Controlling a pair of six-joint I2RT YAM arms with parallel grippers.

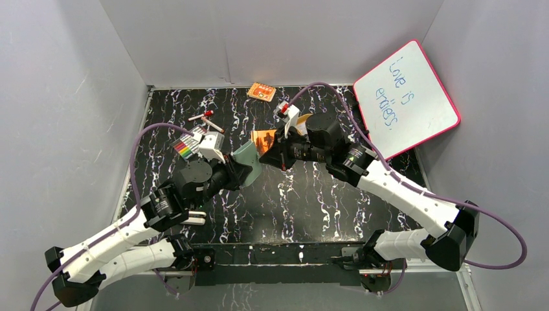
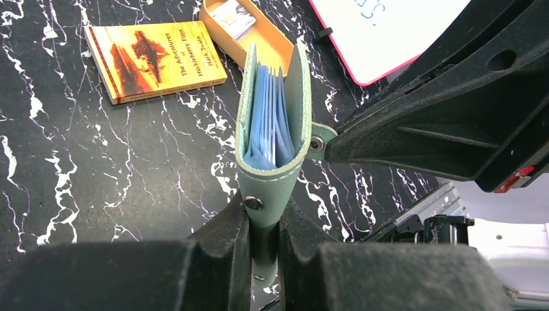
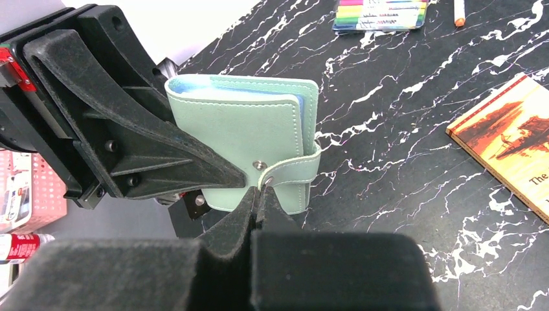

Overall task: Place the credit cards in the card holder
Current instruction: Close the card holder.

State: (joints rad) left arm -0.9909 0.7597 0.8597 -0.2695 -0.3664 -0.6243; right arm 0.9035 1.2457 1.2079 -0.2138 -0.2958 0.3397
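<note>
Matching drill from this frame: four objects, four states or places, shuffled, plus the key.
1 card holder
2 Huckleberry Finn book
3 whiteboard
4 tan tin

A lying flat on the table
B open, something inside
C pink rim, handwriting on it
D clamped by both arms' fingers

Pairs: 1-D, 2-A, 3-C, 4-B

We see left arm (image 1: 110, 236) and right arm (image 1: 404, 191): white shells, black joints, a purple cable (image 1: 317, 83) along each; left gripper (image 2: 264, 249) and right gripper (image 3: 257, 207) matte black.
</note>
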